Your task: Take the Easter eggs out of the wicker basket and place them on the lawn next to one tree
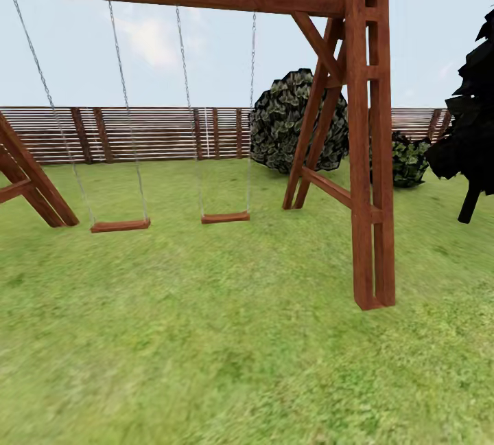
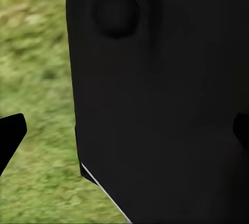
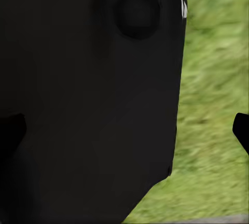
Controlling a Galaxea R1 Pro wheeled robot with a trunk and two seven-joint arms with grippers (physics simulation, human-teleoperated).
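The lawn [image 1: 226, 349] spreads green with yellowish patches across the garden, up to a brown slat fence [image 1: 158, 132]. The Easter eggs and the wicker basket are out of view. In the left wrist view, my left gripper [image 2: 124, 130] is open, its dark fingertips [image 2: 10, 136] far apart at the picture's edges. A black part of the robot's body [image 2: 166, 105] lies behind them, over grass. My right gripper [image 3: 124, 130] is open too, with fingertips [image 3: 241, 130] wide apart in front of the same kind of black body panel [image 3: 88, 105].
A wooden swing set stands close ahead, its thick right post [image 1: 370, 191] nearest. Two swing seats [image 1: 120, 226] [image 1: 225, 218] hang from chains. A big bush [image 1: 288, 122] and a smaller one [image 1: 410, 160] sit by the fence. A dark conifer [image 1: 473, 122] stands at the right.
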